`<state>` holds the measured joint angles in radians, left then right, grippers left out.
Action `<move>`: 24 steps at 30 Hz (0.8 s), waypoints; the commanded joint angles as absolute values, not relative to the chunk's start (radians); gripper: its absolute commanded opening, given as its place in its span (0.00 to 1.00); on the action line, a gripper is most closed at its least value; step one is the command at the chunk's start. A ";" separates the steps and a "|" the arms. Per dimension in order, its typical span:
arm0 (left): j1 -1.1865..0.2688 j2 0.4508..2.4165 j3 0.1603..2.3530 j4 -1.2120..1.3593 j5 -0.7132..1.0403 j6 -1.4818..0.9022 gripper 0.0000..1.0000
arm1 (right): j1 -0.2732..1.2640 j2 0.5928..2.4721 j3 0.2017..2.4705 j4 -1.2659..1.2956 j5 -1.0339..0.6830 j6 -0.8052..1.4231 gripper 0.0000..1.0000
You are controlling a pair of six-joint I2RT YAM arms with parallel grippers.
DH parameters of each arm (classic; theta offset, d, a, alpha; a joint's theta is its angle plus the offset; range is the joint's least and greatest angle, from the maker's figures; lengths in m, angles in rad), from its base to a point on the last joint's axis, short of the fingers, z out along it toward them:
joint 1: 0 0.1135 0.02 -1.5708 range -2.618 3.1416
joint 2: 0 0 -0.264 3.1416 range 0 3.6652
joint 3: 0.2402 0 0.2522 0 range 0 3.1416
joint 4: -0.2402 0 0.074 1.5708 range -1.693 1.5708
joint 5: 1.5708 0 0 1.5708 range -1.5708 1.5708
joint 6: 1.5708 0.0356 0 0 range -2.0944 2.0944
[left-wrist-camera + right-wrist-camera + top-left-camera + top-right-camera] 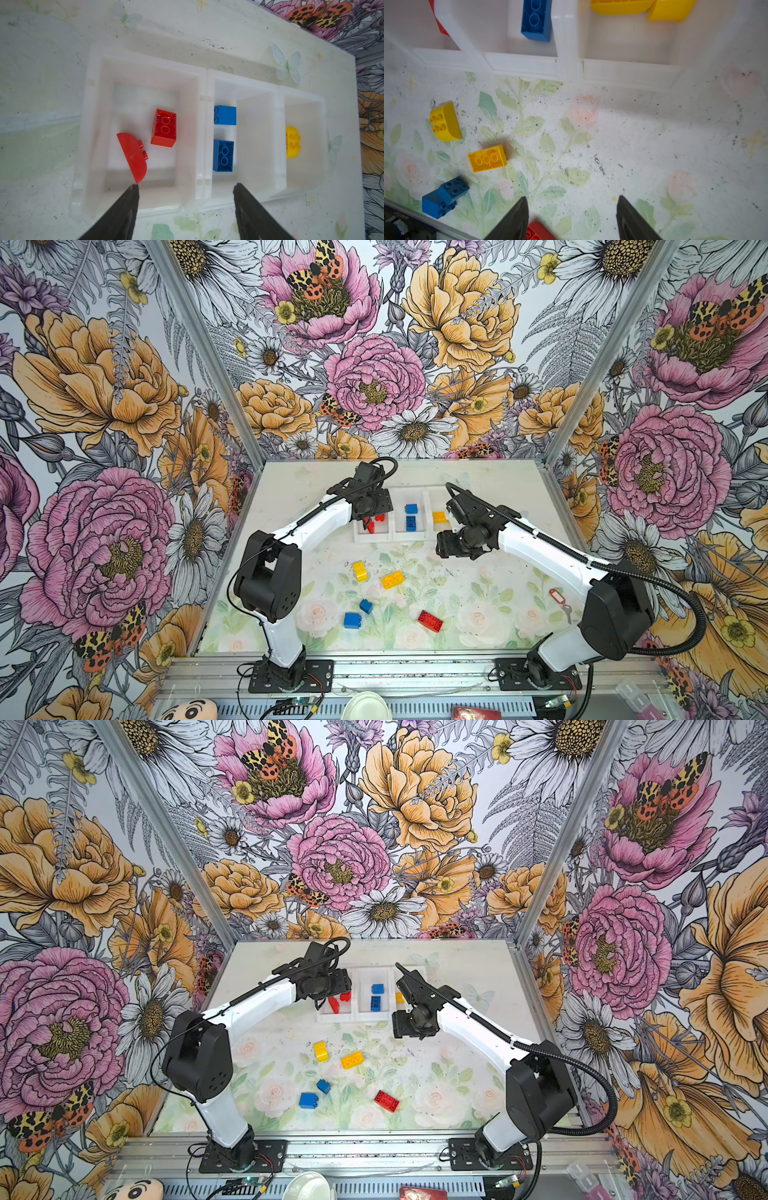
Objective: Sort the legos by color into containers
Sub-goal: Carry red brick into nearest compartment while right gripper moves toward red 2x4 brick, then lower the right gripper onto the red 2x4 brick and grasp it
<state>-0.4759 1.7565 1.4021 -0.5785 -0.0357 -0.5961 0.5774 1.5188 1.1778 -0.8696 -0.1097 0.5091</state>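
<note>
Legos [392, 579] here look like the chunky toddler kind: hard moulded plastic and hollow underneath. My guess is light, stiff and near impossible to break, but glossy enough to squirt out of a lazy pinch. I'd clamp across two flat parallel sides, low on the body, never on the studs.

The curved yellow brick [445, 122] is the awkward one, so take it across its flat ends, not the rounded back. The oblong yellow brick [487, 158] near it shows its hollow underside and should be easy across the short width. Two blue bricks [444, 197] sit so close I can't tell if they touch, so go in carefully there. One red brick [430, 620] lies alone nearer the front edge.

The white tray [145, 62] is at the back of the table. The bin on the left arm's side holds a red block [164, 128] and a tilted red half-round piece [132, 156]. There are two blues in the middle bin and yellow in the far one.

The left gripper [185, 186] hangs over the red bin with its fingers spread and nothing between them. The right gripper [573, 197] hovers over bare mat just in front of the tray, also spread and empty.

Writing: none I can read. There's no legible logo on any stud. The red key tag [556, 595] off on the right arm's side looks blank from here. The red packet [473, 713] below the table edge is too blurry to read.
</note>
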 commanded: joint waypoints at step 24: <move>-0.443 1.388 1.020 -0.351 0.000 -0.704 0.94 | 0.937 1.431 0.971 -0.852 -0.072 0.377 0.70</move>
